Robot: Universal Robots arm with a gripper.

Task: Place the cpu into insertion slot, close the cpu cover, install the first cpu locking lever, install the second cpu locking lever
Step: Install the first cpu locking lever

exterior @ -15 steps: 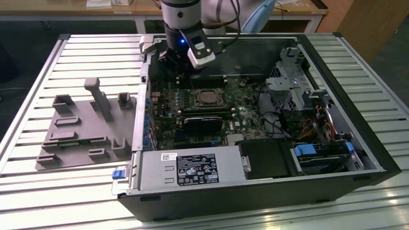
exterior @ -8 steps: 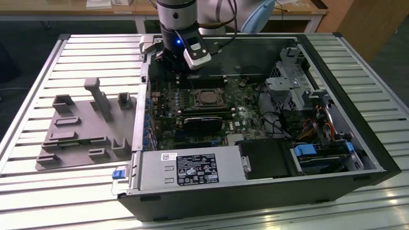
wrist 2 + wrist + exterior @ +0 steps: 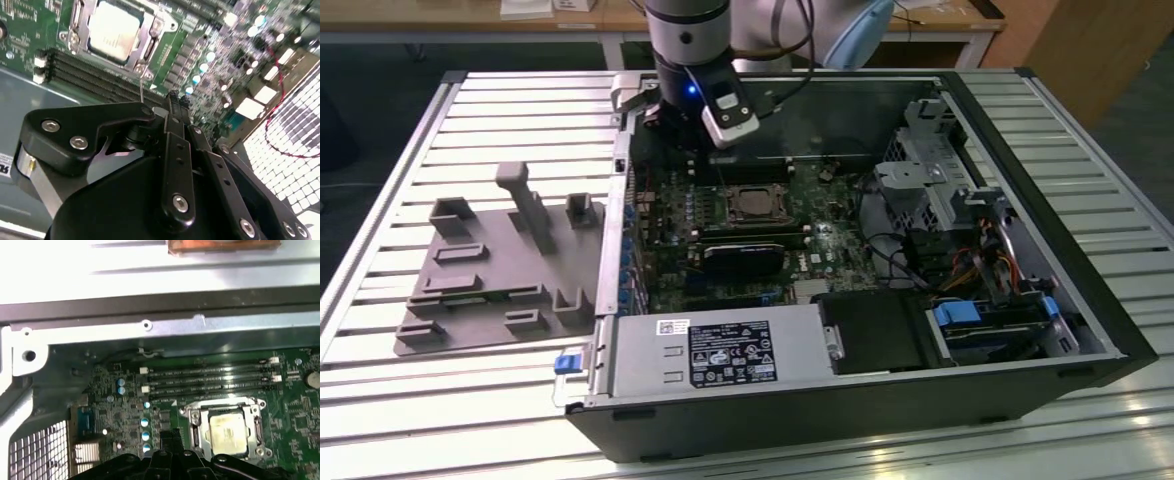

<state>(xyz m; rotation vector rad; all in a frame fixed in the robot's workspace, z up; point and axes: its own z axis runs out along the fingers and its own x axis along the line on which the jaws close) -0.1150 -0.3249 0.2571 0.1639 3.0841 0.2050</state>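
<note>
Because the cpu (image 3: 750, 206) lies under the lowered cpu cover (image 3: 152, 42) mid-frame in the exterior view, the gripper (image 3: 175, 97), pinched together empty, should catch the thin upright locking lever (image 3: 142, 90) squarely.

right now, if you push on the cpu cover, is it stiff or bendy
Probably stiff: the cpu cover is a thin cut-out metal frame. Its shiny surface looks slippery. Lying flat over the cpu, it likely won't tip.

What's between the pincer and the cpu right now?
In the second wrist view, the ends of the long memory slots and green board lie between pincer and cpu.
</note>
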